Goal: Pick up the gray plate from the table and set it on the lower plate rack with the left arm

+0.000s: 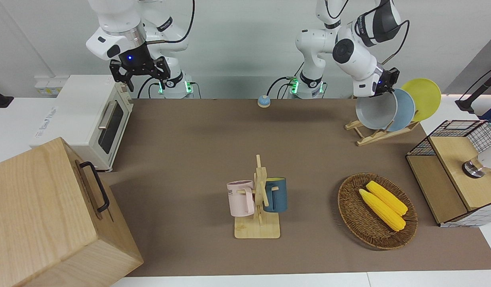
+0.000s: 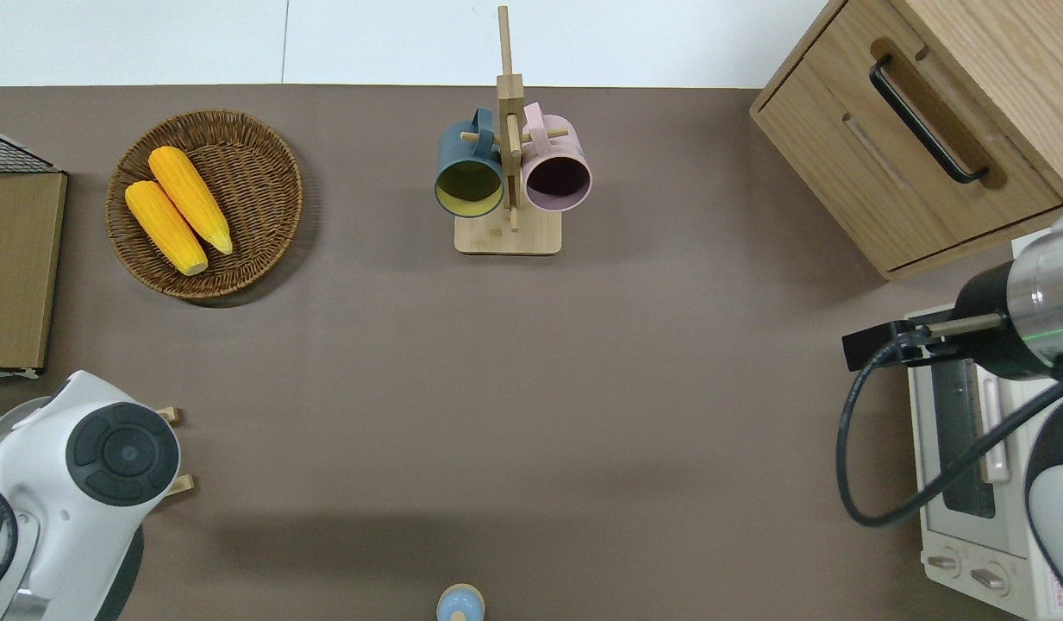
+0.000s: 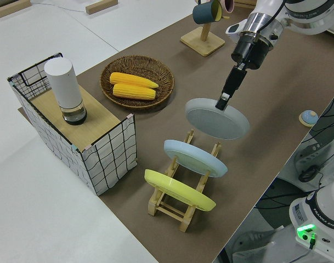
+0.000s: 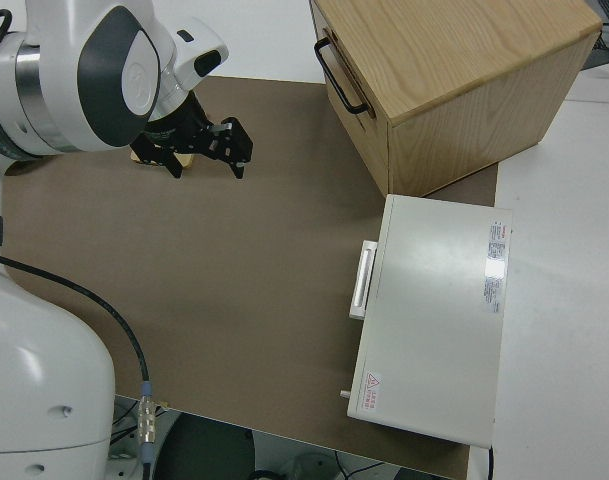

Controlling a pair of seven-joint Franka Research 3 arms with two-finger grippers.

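the left gripper (image 3: 224,102) is clamped on the rim of the gray plate (image 3: 217,119), holding it tilted in the air over the lower plate rack (image 3: 180,200), just beside the light blue plate (image 3: 195,158) slotted there; the right arm is parked

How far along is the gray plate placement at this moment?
Done: the gray plate is off the table, gripped at its rim by the left hand. In hand: it hangs tilted over the lower plate rack, beside the light blue plate. Left: seating it in a slot and releasing. The right arm is parked.
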